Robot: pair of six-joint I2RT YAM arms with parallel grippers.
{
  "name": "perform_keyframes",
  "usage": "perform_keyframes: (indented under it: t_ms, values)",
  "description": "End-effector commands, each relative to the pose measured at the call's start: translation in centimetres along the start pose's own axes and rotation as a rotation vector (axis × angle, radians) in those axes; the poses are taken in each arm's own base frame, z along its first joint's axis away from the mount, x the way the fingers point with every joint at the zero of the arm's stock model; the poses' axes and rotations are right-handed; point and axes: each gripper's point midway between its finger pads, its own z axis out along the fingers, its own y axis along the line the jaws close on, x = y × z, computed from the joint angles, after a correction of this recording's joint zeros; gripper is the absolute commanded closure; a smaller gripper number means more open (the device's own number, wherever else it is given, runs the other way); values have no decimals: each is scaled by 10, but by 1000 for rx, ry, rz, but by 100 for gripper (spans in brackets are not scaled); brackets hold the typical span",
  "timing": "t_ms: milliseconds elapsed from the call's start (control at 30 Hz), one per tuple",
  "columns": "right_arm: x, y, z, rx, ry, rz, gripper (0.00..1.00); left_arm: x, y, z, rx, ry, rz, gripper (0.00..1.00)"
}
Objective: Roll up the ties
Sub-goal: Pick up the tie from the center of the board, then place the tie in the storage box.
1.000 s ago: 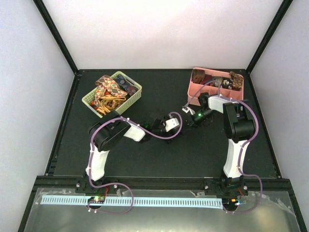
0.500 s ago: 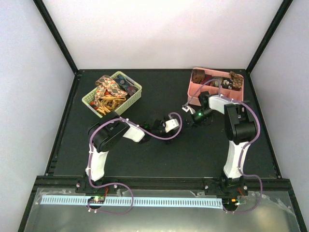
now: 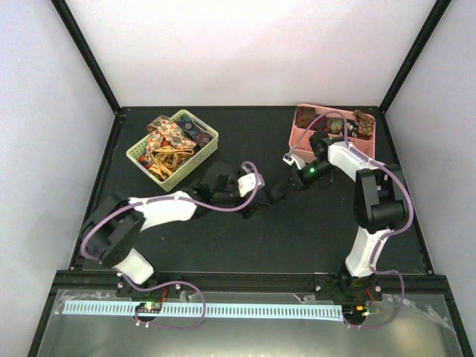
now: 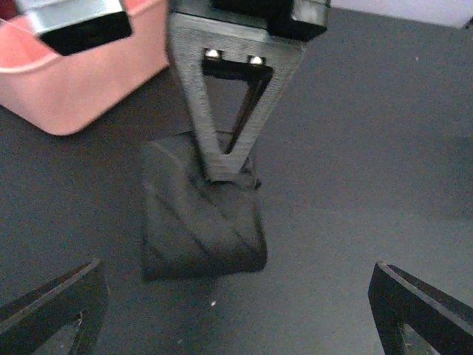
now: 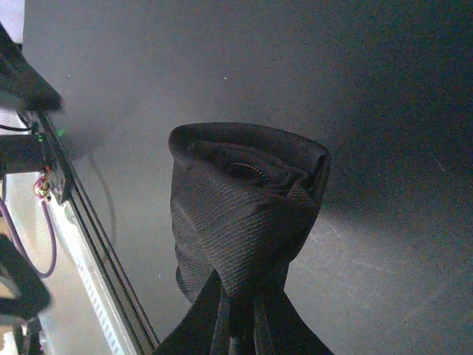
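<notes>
Fingers [image 4: 196,111] of the right hand [image 4: 225,168] were pinched shut on the upper edge of a rolled black tie [image 4: 199,222]. The roll was held above the dark desk [image 4: 369,148], near the pink tray [image 4: 66,96]. The left hand [image 4: 236,270] was spread wide, facing the roll without touching it. Loose patterned ties [image 3: 167,137] lay heaped in the green basket [image 3: 210,143] at the back left.

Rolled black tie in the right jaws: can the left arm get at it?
Probably yes: left gripper faces the rolled black tie with jaws wide open, bare mat between; right gripper pinches only one edge.
</notes>
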Motion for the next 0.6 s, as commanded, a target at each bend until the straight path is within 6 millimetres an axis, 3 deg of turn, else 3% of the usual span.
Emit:
perform_keyframes:
  t_ms: [0, 167, 367, 467, 567]
  values:
    - [-11, 18, -27, 61, -28, -118, 98, 3, 10, -36, 5, 77, -111, 1]
    - [-21, 34, -51, 103, -54, -186, 99, -12, 31, -80, 48, 53, -154, 1]
    - [-43, 57, -93, 213, -120, -311, 98, -44, 77, -141, -130, 66, -85, 1]
    - [-53, 69, -117, 290, -155, -400, 98, -51, 89, -168, -162, 32, -100, 1]
    - [-63, 77, -141, 382, -178, -486, 98, -52, 85, -182, -172, 23, -100, 1]
